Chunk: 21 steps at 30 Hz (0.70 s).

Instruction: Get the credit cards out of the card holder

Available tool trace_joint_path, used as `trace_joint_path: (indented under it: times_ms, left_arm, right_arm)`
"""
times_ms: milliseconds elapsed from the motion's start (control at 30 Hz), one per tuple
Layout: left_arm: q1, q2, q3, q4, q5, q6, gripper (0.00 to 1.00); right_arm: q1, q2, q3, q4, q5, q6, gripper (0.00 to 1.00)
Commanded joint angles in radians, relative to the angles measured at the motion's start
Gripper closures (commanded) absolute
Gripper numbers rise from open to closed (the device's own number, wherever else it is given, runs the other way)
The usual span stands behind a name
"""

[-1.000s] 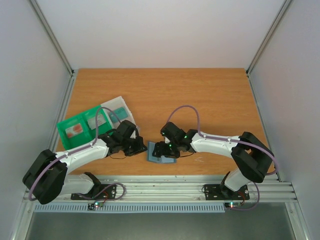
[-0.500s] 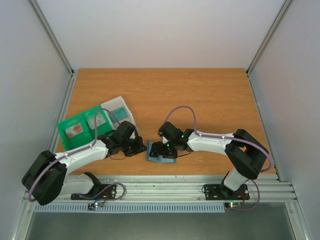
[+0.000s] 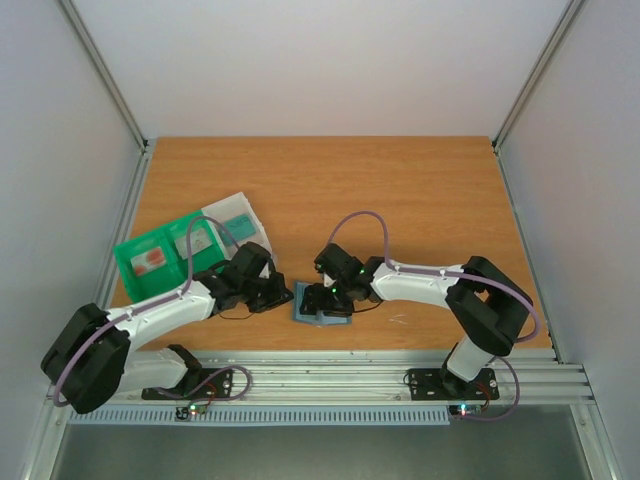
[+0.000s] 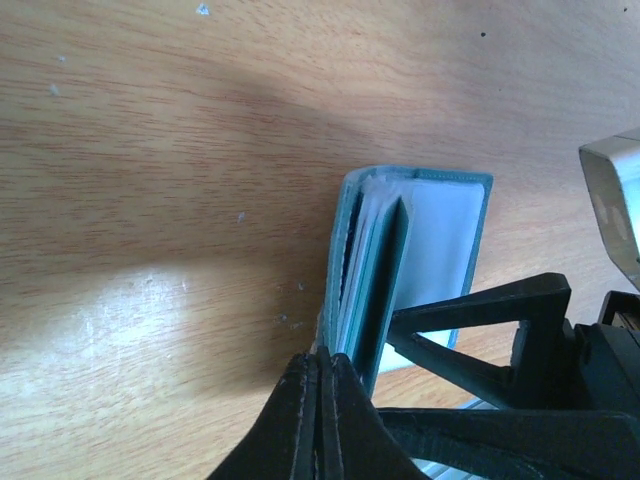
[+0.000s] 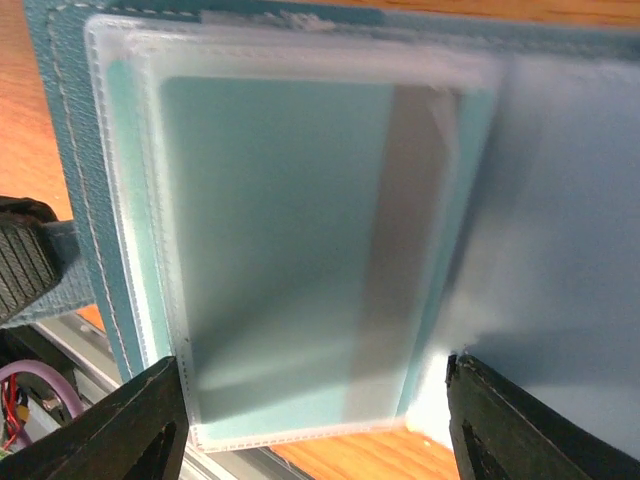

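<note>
Some credit cards [image 3: 150, 262] lie in the green tray [image 3: 124, 250] at nine o'clock; a teal card [image 5: 270, 250] sits sleeved in the card holder [image 3: 308, 314] at six o'clock, left gripper [image 4: 322, 365] clamping it, right gripper [image 5: 312, 372] agape.

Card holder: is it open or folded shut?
Open: the card holder shows its inside to the right wrist camera, a teal card in its clear sleeve; the left wrist view shows its covers spread.
</note>
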<state>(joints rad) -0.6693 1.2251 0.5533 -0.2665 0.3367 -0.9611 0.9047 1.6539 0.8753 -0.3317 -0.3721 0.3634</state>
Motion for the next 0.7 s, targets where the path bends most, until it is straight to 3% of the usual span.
trace_joint_path:
  times_ms: [0, 233, 667]
  left_arm:
    - [-0.002, -0.026, 0.007, 0.014, -0.015, 0.016, 1.0]
    - [-0.001, -0.021, 0.015, 0.001, -0.018, 0.033, 1.0]
    - [-0.002, 0.02, 0.025, -0.008, -0.008, 0.08, 1.0]
  right_arm:
    - [0.007, -0.038, 0.002, -0.084, 0.095, -0.016, 0.31]
    - [0.006, -0.064, 0.007, -0.13, 0.146, -0.026, 0.25]
    - [0.007, -0.139, 0.021, -0.217, 0.255, -0.068, 0.29]
